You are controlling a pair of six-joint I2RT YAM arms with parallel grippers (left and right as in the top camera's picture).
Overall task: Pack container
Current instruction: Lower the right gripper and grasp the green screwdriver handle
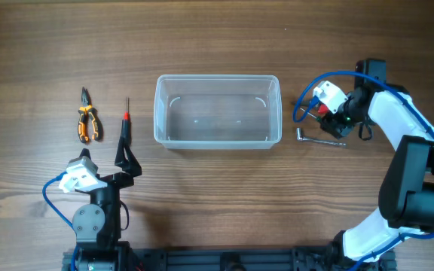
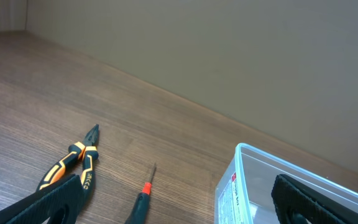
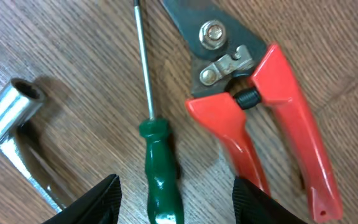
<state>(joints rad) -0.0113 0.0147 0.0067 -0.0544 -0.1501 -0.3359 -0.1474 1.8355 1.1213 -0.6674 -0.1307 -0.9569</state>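
The clear plastic container stands empty in the middle of the table; its far left corner shows in the left wrist view. My right gripper is open and low over a green-handled screwdriver, whose handle lies between the fingers. Red-handled cutters lie just right of it. A metal socket wrench lies to the left, also in the right wrist view. My left gripper is open and empty, near a black screwdriver with a red collar and orange-black pliers.
The pliers and the black screwdriver lie left of the container in the left wrist view. A blue cable loops off the right wrist. The table's far edge meets a plain wall.
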